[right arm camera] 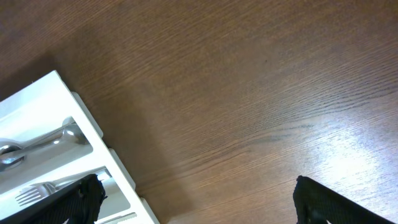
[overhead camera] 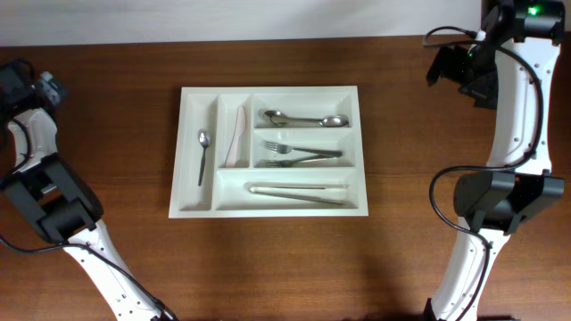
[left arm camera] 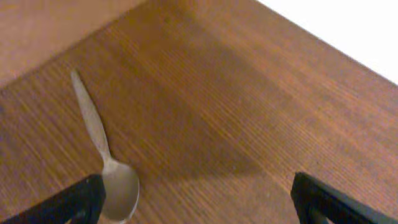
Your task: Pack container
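The brown wooden table [overhead camera: 285,267] fills my overhead view. My two arms stand at its far left and far right, well apart from everything in the middle.

The white tray [overhead camera: 269,90] lies flat at the centre of the table, long side across. None of my fingers touch it. My right wrist camera catches only one of its corners, at the lower left of that view.

In the tray's bottom long compartment lies a long pale piece [overhead camera: 297,191]; I cannot tell whether it is tongs or chopsticks. The middle long compartment holds two metal forks [overhead camera: 302,153], lying lengthwise. The top one holds two metal spoons [overhead camera: 305,119], also lengthwise. Of the two narrow compartments on the left side, the inner one has a pale knife [overhead camera: 237,138] and the outer one a small spoon [overhead camera: 203,156].

My left gripper [left arm camera: 199,205] hangs over bare wood with its fingers spread wide and nothing between them. A pale loose spoon [left arm camera: 102,162] lies on the table there, with its bowl just beside one finger [left arm camera: 74,204] and its handle pointing away.

My right gripper [right arm camera: 199,205] is spread wide too, empty, over bare wood beside the tray's corner.
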`<state>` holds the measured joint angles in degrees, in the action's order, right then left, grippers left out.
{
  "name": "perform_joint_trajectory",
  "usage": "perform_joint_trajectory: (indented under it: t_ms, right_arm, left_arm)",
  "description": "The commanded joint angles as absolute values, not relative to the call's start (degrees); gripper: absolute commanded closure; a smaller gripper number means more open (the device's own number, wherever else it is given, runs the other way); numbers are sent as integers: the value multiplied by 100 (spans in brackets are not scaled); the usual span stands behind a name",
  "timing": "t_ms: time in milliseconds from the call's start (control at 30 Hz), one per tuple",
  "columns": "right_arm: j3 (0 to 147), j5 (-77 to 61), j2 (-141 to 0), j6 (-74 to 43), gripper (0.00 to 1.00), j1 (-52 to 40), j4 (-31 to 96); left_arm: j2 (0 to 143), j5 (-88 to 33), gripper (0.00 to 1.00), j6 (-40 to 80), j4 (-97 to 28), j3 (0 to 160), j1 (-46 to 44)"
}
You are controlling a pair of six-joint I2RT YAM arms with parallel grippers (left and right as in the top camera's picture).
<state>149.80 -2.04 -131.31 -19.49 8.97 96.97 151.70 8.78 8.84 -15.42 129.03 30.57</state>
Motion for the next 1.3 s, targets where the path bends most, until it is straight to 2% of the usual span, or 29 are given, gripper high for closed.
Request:
perform_joint_trajectory:
  t_ms: [0,467,1100,1267]
  right_arm:
    - [15006,-235,-13061,-1999,1,906,9710]
    - [15006,-235,-13061,-1999,1,906,9710]
    - [15006,-235,-13061,-1999,1,906,9710]
    - [15006,-235,-13061,-1999,1,906,9710]
  left_arm:
    - [15150,821,2,250,-1437,13028,3092]
    - [15373,821,2,-139,-829,13028,3142]
    - [15830,462,3,-132,-961,13028,3210]
    - [15928,115,3,54,-1400,13028,3192]
